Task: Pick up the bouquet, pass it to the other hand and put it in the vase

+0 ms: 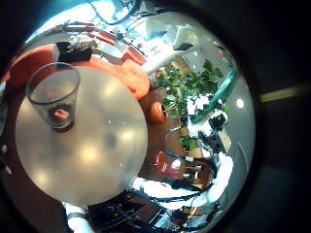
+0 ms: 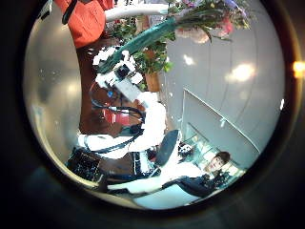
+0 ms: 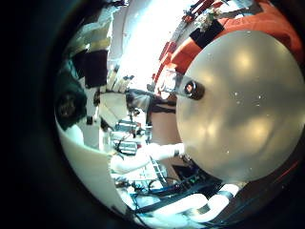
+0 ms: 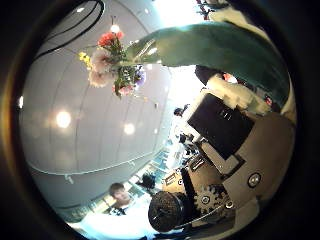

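The bouquet (image 2: 195,19) has flowers, leaves and a wrapped stem (image 2: 143,40). My right hand (image 2: 119,74) is shut on the lower end of the wrapped stem and holds it in the air beside the round table (image 1: 97,155). The left little finger side palm view shows the same bouquet (image 1: 190,87) and right hand (image 1: 207,126). In the right thumb side palm view the wrap (image 4: 200,50) fills the space near the palm, next to my right fingers (image 4: 235,125), with the flowers (image 4: 110,55) at the far end. The glass vase (image 1: 53,92) stands upright on the table, away from the bouquet; it also shows in the right little finger side palm view (image 3: 193,89). My left hand faces the bouquet from a distance.
A curved orange sofa stands beyond the far rim of the table. Chairs and equipment (image 3: 143,181) stand on the floor around the table. A white arm (image 3: 157,153) reaches across beside the table.
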You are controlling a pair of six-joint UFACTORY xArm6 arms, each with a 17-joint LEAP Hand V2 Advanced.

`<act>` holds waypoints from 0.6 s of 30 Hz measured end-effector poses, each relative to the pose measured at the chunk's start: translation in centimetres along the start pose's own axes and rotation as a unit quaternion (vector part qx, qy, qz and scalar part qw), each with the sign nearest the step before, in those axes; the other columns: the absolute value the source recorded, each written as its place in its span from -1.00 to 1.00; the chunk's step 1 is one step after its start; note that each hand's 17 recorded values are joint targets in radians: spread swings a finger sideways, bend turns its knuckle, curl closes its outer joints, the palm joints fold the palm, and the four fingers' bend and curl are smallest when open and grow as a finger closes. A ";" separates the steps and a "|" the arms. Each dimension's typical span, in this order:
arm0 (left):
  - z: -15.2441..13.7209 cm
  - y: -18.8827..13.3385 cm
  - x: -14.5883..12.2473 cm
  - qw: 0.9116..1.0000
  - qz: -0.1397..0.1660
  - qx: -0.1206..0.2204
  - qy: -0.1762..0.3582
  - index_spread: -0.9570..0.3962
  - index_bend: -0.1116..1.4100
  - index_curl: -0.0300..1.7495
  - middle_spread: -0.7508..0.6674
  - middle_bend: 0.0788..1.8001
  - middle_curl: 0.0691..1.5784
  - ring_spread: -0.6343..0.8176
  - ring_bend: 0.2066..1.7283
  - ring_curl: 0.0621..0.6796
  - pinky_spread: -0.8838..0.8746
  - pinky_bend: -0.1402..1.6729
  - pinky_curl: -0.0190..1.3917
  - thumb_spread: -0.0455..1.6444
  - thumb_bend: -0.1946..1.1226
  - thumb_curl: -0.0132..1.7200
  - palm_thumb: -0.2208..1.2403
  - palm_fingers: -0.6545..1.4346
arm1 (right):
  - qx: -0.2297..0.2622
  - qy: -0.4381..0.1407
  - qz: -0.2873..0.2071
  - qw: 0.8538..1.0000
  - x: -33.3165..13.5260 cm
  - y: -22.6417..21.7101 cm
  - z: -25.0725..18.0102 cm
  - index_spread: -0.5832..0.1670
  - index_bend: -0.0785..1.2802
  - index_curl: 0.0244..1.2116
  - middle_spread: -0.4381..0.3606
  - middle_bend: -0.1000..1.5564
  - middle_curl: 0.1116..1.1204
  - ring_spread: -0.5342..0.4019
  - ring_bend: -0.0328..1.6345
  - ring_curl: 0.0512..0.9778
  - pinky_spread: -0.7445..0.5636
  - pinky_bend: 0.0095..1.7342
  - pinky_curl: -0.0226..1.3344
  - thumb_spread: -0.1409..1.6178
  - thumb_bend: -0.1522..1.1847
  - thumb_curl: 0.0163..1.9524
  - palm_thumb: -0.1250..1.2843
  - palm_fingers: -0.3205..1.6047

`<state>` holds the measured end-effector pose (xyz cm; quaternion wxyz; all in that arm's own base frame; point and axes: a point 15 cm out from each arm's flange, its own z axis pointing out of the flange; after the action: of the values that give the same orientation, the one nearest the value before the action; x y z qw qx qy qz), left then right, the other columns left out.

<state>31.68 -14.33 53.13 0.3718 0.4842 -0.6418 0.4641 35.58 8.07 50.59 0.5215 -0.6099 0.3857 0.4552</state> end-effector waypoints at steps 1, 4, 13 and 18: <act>0.2 -0.2 0.2 1.000 -0.001 -0.001 0.008 0.70 -0.65 -0.62 0.58 -0.87 -0.62 0.57 -0.54 -0.55 0.54 -0.57 -0.50 0.18 -0.74 -0.64 -0.55 -0.23 | -0.004 -0.001 -0.001 1.000 0.0 0.1 0.2 -0.08 0.81 0.60 -0.19 0.83 0.34 -0.26 0.77 0.53 -0.12 0.44 0.38 0.18 -0.76 0.27 0.76 0.49; 0.8 -0.7 0.6 0.999 -0.007 -0.007 0.033 0.71 -0.65 -0.62 0.59 -0.87 -0.62 0.58 -0.52 -0.55 0.54 -0.56 -0.50 0.16 -0.74 -0.63 -0.53 -0.24 | -0.029 -0.010 -0.003 1.000 -0.3 0.4 1.9 -0.08 0.81 0.60 -0.19 0.83 0.33 -0.26 0.77 0.53 -0.12 0.43 0.40 0.18 -0.77 0.28 0.76 0.49; 1.7 -0.7 3.2 0.996 0.004 -0.025 0.091 0.73 -0.65 -0.63 0.62 -0.86 -0.61 0.60 -0.50 -0.54 0.55 -0.54 -0.49 0.14 -0.75 -0.61 -0.46 -0.25 | -0.106 -0.012 0.002 0.994 0.2 2.1 6.3 -0.07 0.81 0.60 -0.19 0.83 0.33 -0.26 0.77 0.53 -0.13 0.42 0.46 0.19 -0.78 0.31 0.76 0.49; 2.3 -0.4 4.6 0.992 0.006 -0.041 0.119 0.73 -0.65 -0.64 0.63 -0.83 -0.61 0.60 -0.50 -0.55 0.55 -0.54 -0.50 0.13 -0.75 -0.61 -0.43 -0.23 | -0.134 -0.009 0.010 0.991 1.2 2.8 7.7 -0.07 0.82 0.60 -0.19 0.84 0.33 -0.27 0.77 0.54 -0.13 0.41 0.49 0.19 -0.78 0.32 0.76 0.49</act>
<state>30.81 -17.86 56.80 0.4626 0.4061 -0.6142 0.4938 32.12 15.19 48.34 0.4338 -0.6663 0.3223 0.5138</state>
